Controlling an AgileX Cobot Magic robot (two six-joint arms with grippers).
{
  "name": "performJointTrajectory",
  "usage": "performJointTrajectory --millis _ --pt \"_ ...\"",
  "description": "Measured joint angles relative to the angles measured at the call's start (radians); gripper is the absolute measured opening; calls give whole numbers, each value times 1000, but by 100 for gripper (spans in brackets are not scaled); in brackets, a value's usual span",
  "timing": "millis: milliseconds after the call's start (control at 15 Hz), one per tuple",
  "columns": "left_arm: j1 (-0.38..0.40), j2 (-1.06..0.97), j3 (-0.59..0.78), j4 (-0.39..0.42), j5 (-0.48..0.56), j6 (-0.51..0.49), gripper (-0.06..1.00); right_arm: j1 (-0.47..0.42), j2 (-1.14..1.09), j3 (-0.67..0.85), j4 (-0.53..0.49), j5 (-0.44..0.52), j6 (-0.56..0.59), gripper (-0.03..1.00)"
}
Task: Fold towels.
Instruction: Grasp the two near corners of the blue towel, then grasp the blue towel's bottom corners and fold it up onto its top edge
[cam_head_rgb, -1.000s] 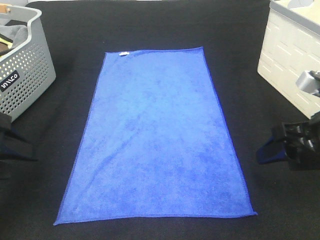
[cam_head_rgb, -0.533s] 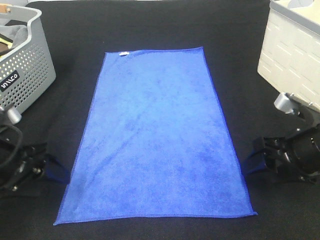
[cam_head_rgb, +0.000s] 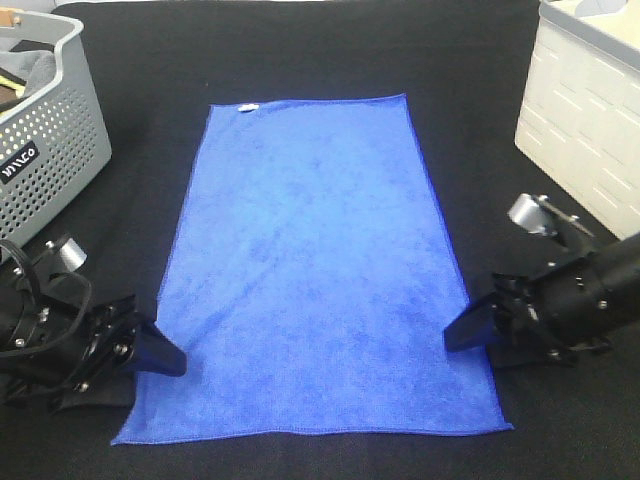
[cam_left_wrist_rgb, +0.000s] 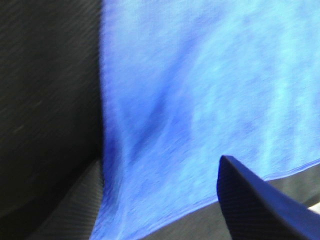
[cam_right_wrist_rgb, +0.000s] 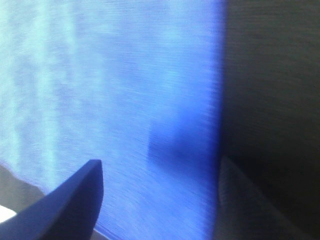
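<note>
Blue towel (cam_head_rgb: 320, 270) flat, fully spread, centre of black counter (cam_head_rgb: 300, 50); white tag (cam_head_rgb: 249, 107) on far short edge. Left fingers (cam_head_rgb: 160, 357) spread apart, low at towel's left long edge by near corner, nothing clamped. Right fingers (cam_head_rgb: 468, 328) likewise apart at right long edge: one tip over cloth, other on counter side. Grey perforated basket (cam_head_rgb: 60, 150) far left, white bin (cam_head_rgb: 585, 110) far right.

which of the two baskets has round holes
The grey basket on the left of the high view: round perforations and a dark label. The white basket on the right has long slots.
</note>
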Motion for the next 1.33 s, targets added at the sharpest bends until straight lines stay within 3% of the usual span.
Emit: performJointTrajectory --millis 133,267,533,600,733,1000,1333 --pt "0 34 -1 -83 28 68 56 48 28 -19 42 4 11 58" --pt "0 50 -3 -96 43 80 51 52 29 -19 55 -1 13 54" --pt "0 78 -4 -96 33 111 4 58 43 -19 54 -46 64 9" --pt "0 78 -4 -97 37 116 1 58 46 -19 51 -46 67 0" --pt "0 76 -4 -91 60 116 0 58 40 -19 38 -43 92 0" --pt "0 -57 46 11 76 30 0 59 -23 27 -108 -21 221 0" --pt "0 -195 208 58 106 -23 0 60 -168 180 -118 -5 239 0"
